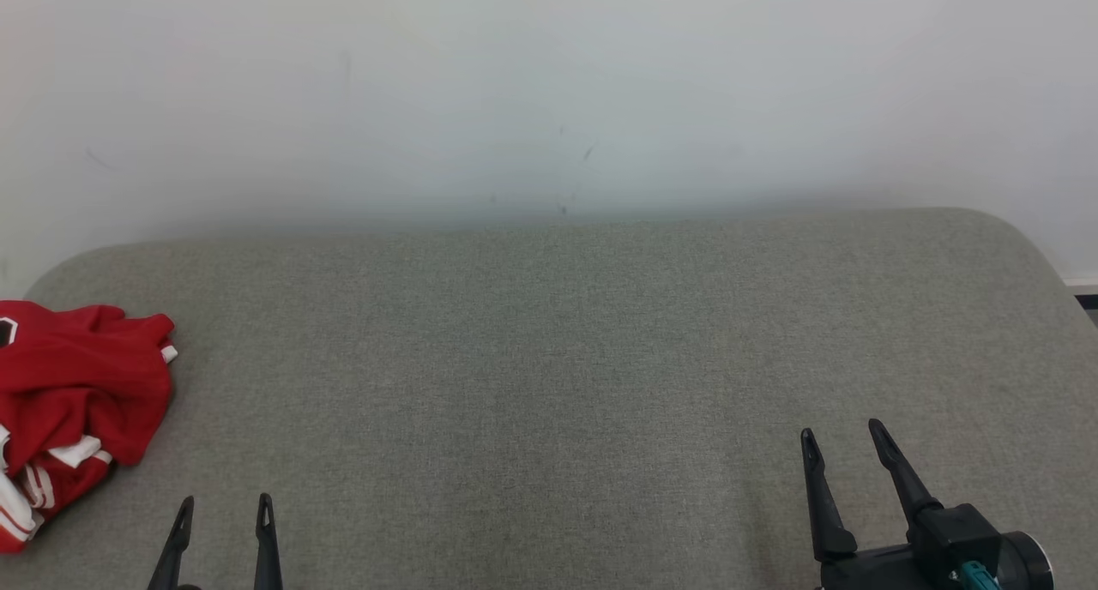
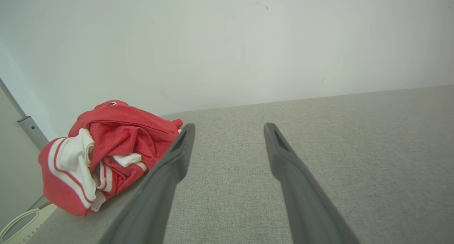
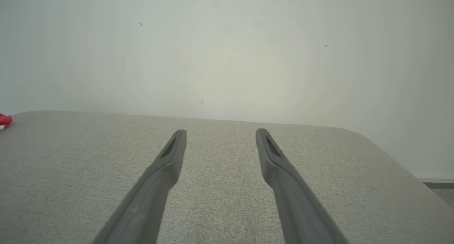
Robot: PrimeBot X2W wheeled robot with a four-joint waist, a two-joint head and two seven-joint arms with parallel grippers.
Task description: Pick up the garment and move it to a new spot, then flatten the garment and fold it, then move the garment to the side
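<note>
Garment (image 1: pixel 77 401) first: a red piece with white stripes, crumpled in a heap at about 9 o'clock in the head view, on the left end of the grey tabletop (image 1: pixel 549 358). The frame edge cuts off its left part, so its full outline cannot be made out. A small dark-and-white badge at its upper edge is too small to read.

The left gripper (image 1: pixel 225 502) stands at 7 o'clock, cut off below its fingertips by the bottom edge, fingers spread over bare tabletop and near the heap but apart from it. In the left wrist view one finger overlaps the heap's lower right corner and hides that part.

The right gripper (image 1: pixel 841 431) sits at 5 o'clock, fingers likewise spread, well apart from the garment, its body partly cut off below. In the right wrist view a red sliver of the garment peeks in at 9 o'clock.

A pale looped object (image 2: pixel 17 224) at 8 o'clock in the left wrist view lies beyond the tabletop's edge — I cannot tell what it is.
</note>
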